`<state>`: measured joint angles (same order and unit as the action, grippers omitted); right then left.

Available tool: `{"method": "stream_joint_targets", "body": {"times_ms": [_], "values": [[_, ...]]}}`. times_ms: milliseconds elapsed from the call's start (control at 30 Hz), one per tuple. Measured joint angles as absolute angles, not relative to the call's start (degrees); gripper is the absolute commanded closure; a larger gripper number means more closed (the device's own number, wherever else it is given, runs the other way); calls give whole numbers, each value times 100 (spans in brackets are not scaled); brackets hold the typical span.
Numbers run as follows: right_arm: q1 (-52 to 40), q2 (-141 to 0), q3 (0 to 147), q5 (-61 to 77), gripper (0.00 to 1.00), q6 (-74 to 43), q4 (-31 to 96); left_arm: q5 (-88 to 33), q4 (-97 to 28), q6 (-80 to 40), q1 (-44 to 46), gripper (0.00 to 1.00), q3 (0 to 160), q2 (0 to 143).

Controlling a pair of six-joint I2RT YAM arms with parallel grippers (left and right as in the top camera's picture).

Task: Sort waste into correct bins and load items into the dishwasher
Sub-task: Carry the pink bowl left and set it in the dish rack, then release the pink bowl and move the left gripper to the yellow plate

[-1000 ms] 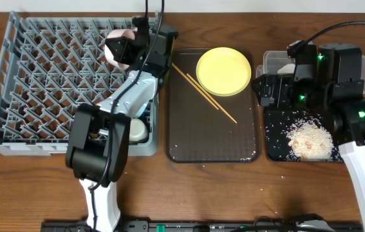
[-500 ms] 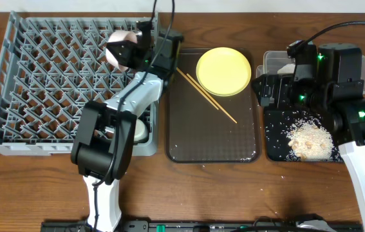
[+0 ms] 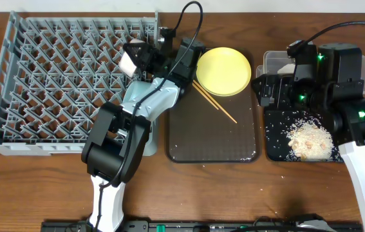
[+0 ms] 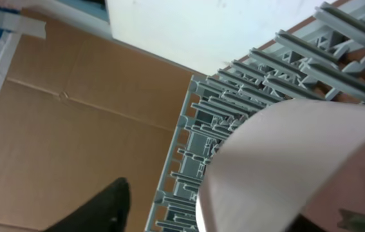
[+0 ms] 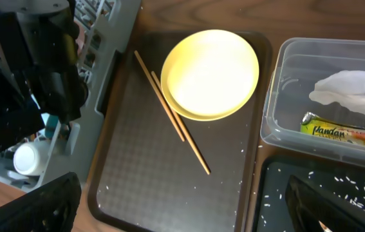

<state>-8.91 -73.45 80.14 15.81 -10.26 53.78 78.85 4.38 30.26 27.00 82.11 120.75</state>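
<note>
**While the left claw lets go of a bowl in the rack, waste lies sorted in both bins**

Where the grey dish rack (image 3: 53, 84) takes up the table's left side, most of its peg grid is bare. A small white cup (image 5: 26, 158) sits in the corner next to the serving tray, partly behind the left arm. The left gripper (image 3: 138, 57) is letting go of the white bowl (image 3: 129, 62). The bowl is tilted and on the pegs, in the rack's far part on the serving-tray side.

Dark brown serving tray (image 3: 211, 138), just beside the rack:
- yellow plate (image 3: 223, 71) at the far end
- chopsticks (image 3: 211, 96) lying diagonally; one touches the plate's rim
- a few stray whitish grains

Black tray (image 3: 270, 149), right of the serving tray:
- heap of rice scraps (image 3: 309, 140), with loose grains scattered around it

Clear tub (image 5: 279, 84), just beyond the black tray:
- crumpled white napkin (image 5: 356, 93)
- green-and-yellow wrapper (image 5: 343, 129) beside the napkin

The right gripper (image 5: 182, 183) has its fingers wide apart and holds nothing. It hangs above the serving tray and the bins.
</note>
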Motion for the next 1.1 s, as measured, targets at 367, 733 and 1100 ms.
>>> {"method": "stream_joint_targets", "body": {"times_ms": [367, 733, 1100], "values": [[-891, -7345, 8014, 1581, 1, -1026, 5378, 7699, 235, 2982, 2685, 35, 8211, 12075], [-891, -7345, 8014, 1581, 1, -1026, 5378, 6912, 193, 2641, 3050, 30, 8211, 12075], [-891, -7345, 8014, 1581, 1, -1026, 5378, 5063, -1577, 947, 3068, 28, 8204, 11399]]}}
